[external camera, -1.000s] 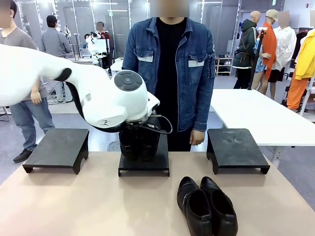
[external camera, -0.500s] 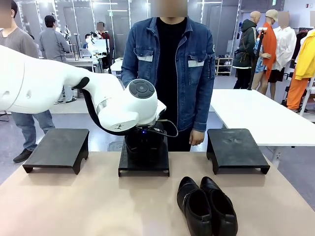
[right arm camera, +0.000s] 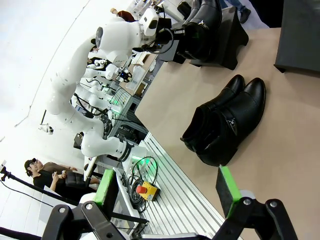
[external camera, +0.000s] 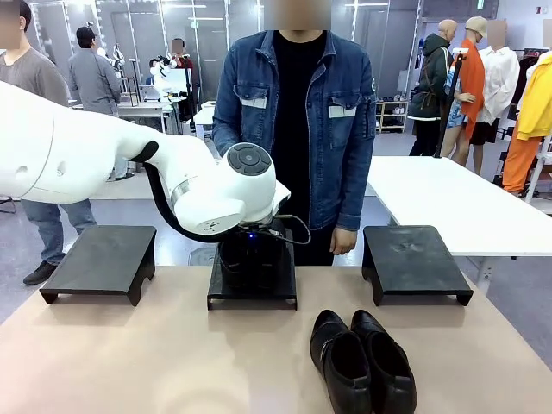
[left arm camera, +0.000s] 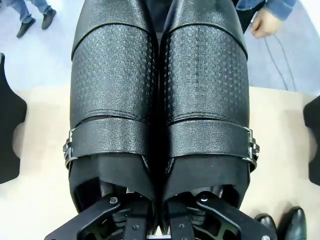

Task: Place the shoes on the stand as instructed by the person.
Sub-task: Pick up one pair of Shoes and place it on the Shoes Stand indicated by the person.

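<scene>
Left gripper (left arm camera: 159, 222) is clamping a pair of shoes (left arm camera: 112, 85) by their inner edges on the middle stand (external camera: 252, 297). The second pair (external camera: 362, 362) is lying on the table (external camera: 129, 362). Right gripper (right arm camera: 165, 172) is gaping wide, empty.

Front camera faces across table (external camera: 129, 362) — left wrist close, right far, sharing loose shoes (external camera: 362, 366).

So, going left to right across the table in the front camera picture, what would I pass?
Left black stand → middle stand with a pair of black shoes on or just over it, beneath the white arm → second pair of shoes on the tabletop → right black stand.
</scene>
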Motion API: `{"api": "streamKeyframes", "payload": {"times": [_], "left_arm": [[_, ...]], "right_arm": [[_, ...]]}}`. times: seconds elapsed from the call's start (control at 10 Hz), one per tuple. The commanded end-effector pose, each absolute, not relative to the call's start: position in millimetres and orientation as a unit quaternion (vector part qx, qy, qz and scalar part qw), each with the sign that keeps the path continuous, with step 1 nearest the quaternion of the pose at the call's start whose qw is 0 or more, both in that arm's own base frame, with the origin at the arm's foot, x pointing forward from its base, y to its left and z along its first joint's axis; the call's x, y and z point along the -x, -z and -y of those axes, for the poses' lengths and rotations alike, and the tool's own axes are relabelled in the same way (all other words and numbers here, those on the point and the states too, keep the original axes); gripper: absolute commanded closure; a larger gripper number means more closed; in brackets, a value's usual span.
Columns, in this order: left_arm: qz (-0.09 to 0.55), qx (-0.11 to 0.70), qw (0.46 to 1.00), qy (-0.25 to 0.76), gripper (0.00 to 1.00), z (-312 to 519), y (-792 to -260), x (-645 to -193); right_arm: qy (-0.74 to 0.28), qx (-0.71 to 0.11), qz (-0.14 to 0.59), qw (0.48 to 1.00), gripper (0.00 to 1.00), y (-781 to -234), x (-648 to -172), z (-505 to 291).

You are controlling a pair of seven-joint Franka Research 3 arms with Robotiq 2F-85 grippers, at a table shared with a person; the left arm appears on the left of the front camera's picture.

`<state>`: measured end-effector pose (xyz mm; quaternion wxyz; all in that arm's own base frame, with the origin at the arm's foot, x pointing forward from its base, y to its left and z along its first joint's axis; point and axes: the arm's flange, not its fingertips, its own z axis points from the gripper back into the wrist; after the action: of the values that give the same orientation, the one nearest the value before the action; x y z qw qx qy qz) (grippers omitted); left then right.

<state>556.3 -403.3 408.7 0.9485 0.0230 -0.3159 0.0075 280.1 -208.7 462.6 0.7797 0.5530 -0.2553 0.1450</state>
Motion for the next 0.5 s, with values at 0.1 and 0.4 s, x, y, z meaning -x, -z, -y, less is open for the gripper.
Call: {"api": "streamKeyframes", "payload": {"times": [0.1, 0.4], "left_arm": [[0.308, -0.018, 0.951, 0.006, 0.92, 408.6, -411.3, -569.2], [0.309, -0.017, 0.951, 0.013, 0.36, 407.6, -419.8, -565.0]], "right_arm": [[-0.15, -0.556, 0.265, 0.773, 0.0, -463.7, -280.7, 208.7], [-0.15, -0.556, 0.265, 0.773, 0.0, -463.7, -280.7, 208.7]]}}
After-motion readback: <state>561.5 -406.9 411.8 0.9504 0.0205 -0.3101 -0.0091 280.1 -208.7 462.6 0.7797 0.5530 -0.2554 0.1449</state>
